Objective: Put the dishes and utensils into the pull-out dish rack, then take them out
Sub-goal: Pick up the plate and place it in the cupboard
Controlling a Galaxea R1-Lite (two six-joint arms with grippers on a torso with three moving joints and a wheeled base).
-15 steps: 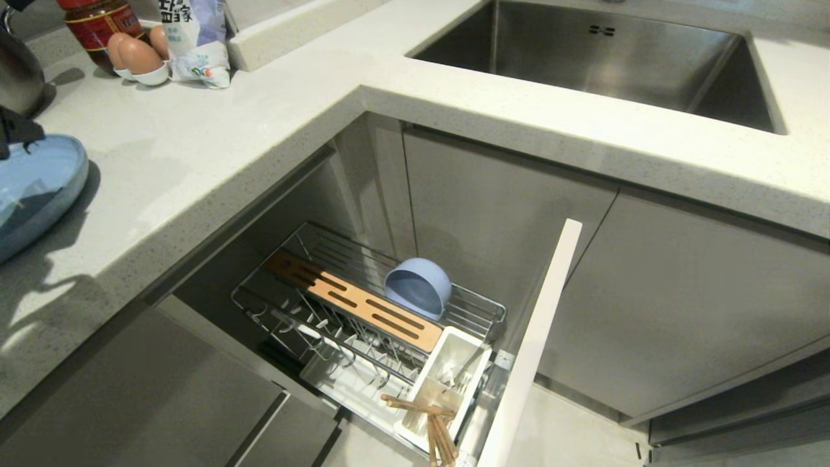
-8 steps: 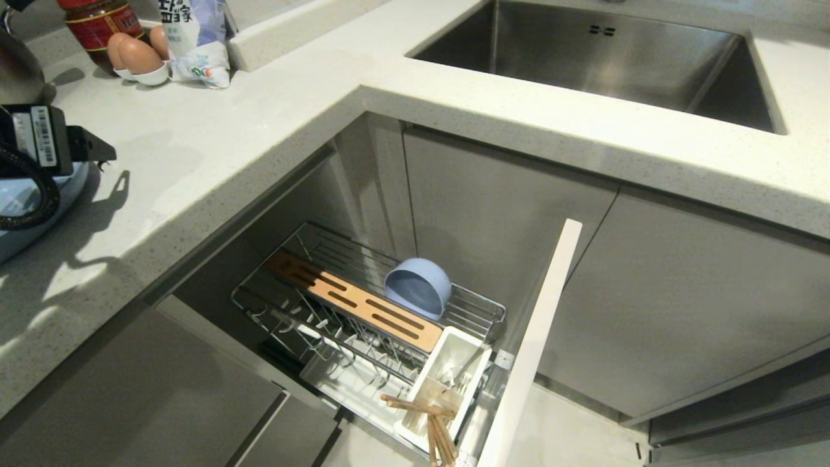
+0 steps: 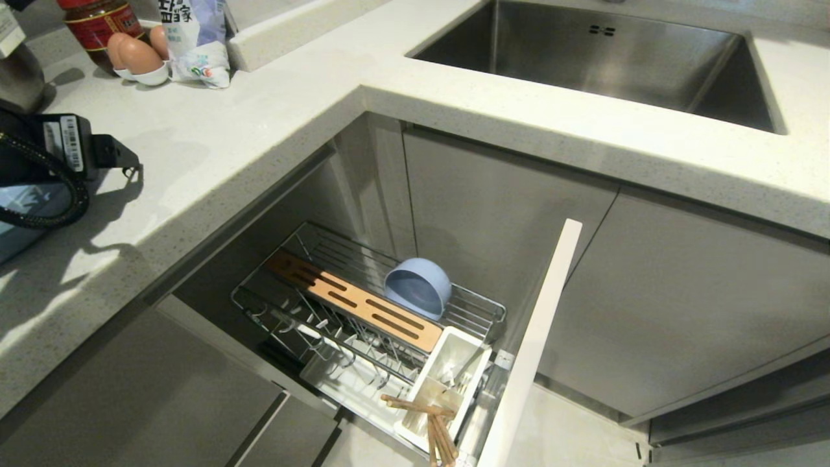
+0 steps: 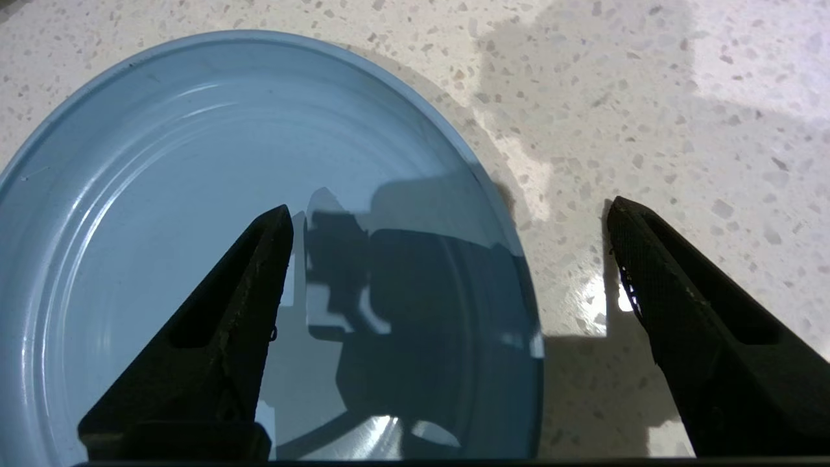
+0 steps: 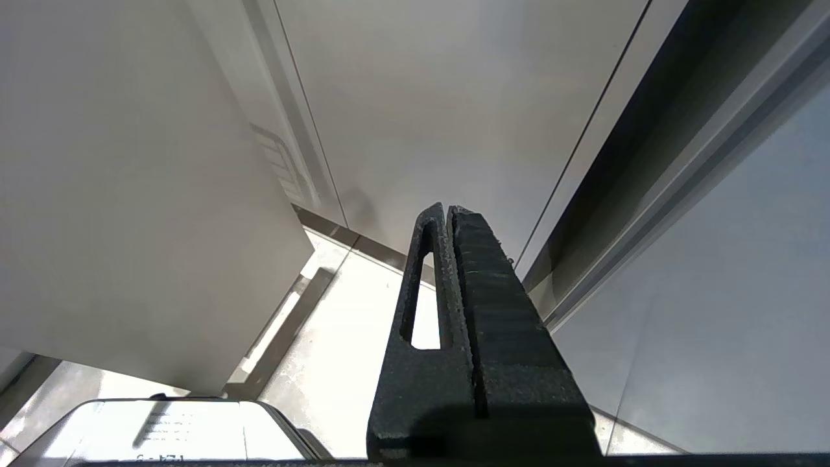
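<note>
Head view: The robot's left arm [image 3: 61, 152] has swung in over the speckled stone counter [image 3: 259, 123] at nine o'clock, now masking most of the light-blue plate [image 3: 16, 224] that lay in plain sight a second ago. Below, at six o'clock, the pull-out dish rack [image 3: 363, 305] of chrome wire stands drawn out from its pale grey cabinet front [image 3: 532, 344], with the matching blue bowl [image 3: 418, 285] tipped on edge behind the slotted wooden strip [image 3: 353, 301] and the wooden chopsticks [image 3: 428, 415] poking from the white plastic caddy [image 3: 447, 376].

Left wrist view: The left gripper [image 4: 447, 214] has spread wide over the last second and holds nothing; one black finger hangs over the glossy, ringed plate [image 4: 162, 194], the other over bare counter, straddling the plate's rim at three o'clock. That points to a coming grasp of the plate on the counter.

Right wrist view: The right gripper [image 5: 447, 214] is pressed closed and empty, parked low beside smooth grey cabinet panels [image 5: 454, 97].
</note>
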